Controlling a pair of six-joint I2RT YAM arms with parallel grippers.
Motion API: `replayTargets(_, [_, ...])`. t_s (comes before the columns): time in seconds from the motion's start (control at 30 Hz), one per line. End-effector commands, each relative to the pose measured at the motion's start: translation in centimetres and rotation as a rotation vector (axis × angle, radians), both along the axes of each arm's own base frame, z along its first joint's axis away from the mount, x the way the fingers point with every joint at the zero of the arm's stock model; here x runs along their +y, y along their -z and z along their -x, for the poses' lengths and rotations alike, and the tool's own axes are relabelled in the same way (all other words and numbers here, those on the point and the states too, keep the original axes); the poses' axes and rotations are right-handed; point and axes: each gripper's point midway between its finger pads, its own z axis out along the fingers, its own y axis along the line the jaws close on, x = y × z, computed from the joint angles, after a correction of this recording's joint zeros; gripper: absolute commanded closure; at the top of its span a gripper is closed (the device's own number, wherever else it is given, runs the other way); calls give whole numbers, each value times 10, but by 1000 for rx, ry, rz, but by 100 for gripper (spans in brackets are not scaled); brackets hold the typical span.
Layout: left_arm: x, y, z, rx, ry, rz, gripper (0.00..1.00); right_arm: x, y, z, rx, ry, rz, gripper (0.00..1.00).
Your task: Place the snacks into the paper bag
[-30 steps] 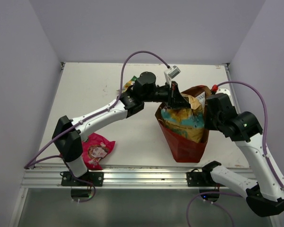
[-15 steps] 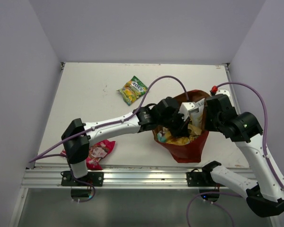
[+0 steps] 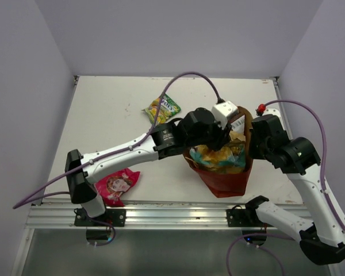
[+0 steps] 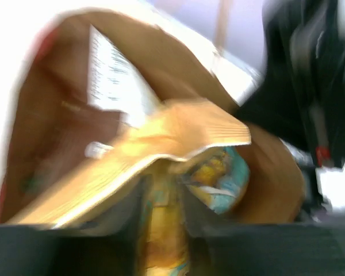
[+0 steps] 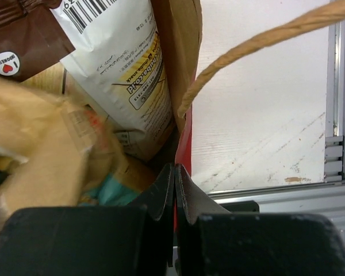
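4 snack pkts (image 3: 163,107), 1 bag (image 3: 221,181).

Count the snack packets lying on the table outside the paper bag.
2. The small green-yellow foil packet lies far-centre on the table; the pink-red foil packet lies near the left arm base. The arms may hide another. More sit inside the reddish-brown paper bag.

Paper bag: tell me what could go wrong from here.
1. The tan-and-teal packet sits high in the mouth of the paper bag, just beyond the opening fingers of the left hand. Lifting that hand out may drag the packet out with it.
2. The right hand pinches only the bag's thin rim. A hard push could tear the paper or tip the bag.
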Motion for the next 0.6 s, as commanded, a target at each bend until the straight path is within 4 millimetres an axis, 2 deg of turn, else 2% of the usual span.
replayTargets(0.0, [51, -92, -49, -160, -358, 126, 52, -2, -8, -4, -41, 12, -5, 100])
replayTargets(0.03, [64, -94, -57, -169, -439, 120, 39, -2, -8, -3, -41, 10, -8, 100])
replayTargets(0.07, [98, -85, -73, -166, -652, 78, 30, -1, -8, -3, -43, 8, -11, 100])
replayTargets(0.1, [121, -77, -76, -152, -753, 54, 18, -1, -8, -4, -45, 6, -13, 100])
replayTargets(0.13, [140, -65, -79, -125, -834, 29, 13, 0, -8, -4, -44, 7, -14, 100])
replayTargets(0.17, [170, -55, -84, -62, -948, 35, 10, 0, -8, -4, -48, 4, -15, 100])
replayTargets(0.2, [187, -25, -83, -33, -985, -27, 5, 0, -8, -4, -49, 2, -16, 100])
replayTargets(0.23, [199, -13, -83, 8, -1035, -12, 0, 0, -9, -4, -51, -2, -13, 100])
replayTargets(0.27, [220, -9, -81, 23, -1077, -9, 0, 0, -8, -4, -51, -4, -11, 100])
replayTargets(0.3, [235, 20, -75, 32, -1099, -77, 0, 1, -8, -5, -52, -8, -12, 100])
replayTargets(0.33, [244, 28, -71, 58, -1150, -53, 0, 1, -8, -5, -51, -12, -11, 100])
replayTargets(0.37, [263, 39, -61, 80, -1191, -90, 0, 1, -7, -5, -49, -11, -11, 100])
replayTargets(0.4, [280, 60, -52, 101, -1236, -139, 0, 2, -7, -5, -50, -16, -16, 100])
replayTargets(0.43, [289, 70, -46, 163, -1327, -76, 0, 3, -6, -5, -48, -22, -19, 100])
replayTargets(0.47, [312, 82, -32, 199, -1387, -120, 0, 4, -6, -5, -52, -24, -24, 100])
replayTargets(0.5, [325, 100, -22, 229, -1431, -151, 0, 5, -6, -5, -50, -28, -26, 100])
replayTargets(0.57, [340, 121, -6, 293, -1496, -151, 0, 7, -2, -4, -45, -40, -35, 100])
